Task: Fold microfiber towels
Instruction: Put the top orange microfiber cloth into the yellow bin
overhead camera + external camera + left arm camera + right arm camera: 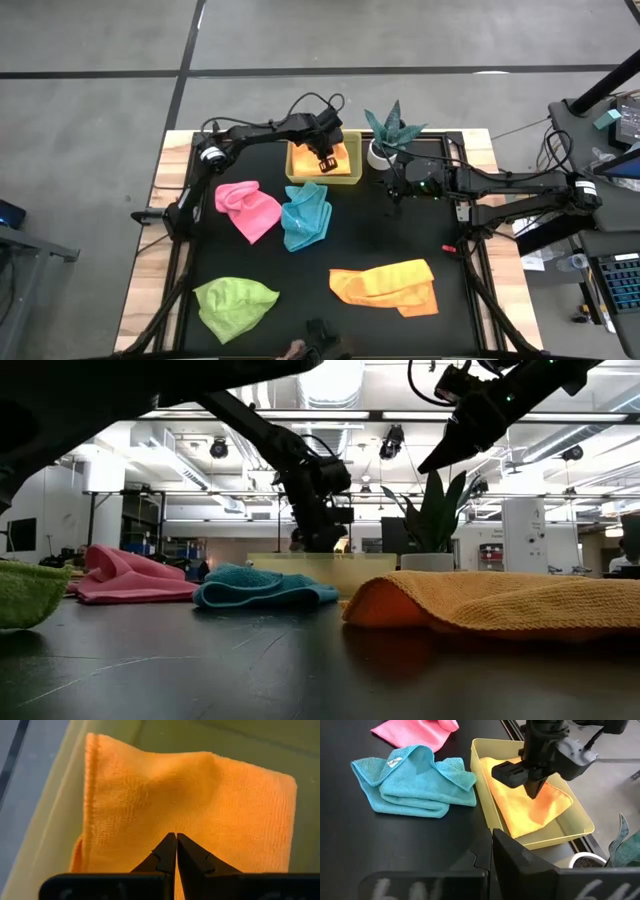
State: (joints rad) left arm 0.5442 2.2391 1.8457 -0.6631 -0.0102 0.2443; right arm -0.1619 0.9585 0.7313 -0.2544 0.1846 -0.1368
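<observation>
Left gripper (534, 790), pinched closed, over folded fuzzy orange towel (530, 807).

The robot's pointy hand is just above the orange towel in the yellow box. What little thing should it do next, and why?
Probably lift the left gripper straight up out of the yellow tray. Its fingers are shut, hovering just above the folded orange towel rather than pinching it, and that towel already lies in the tray. Four other towels wait on the table.

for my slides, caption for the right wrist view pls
Left gripper shut above a folded orange towel in the yellow tray, turquoise towel alongside.
</observation>
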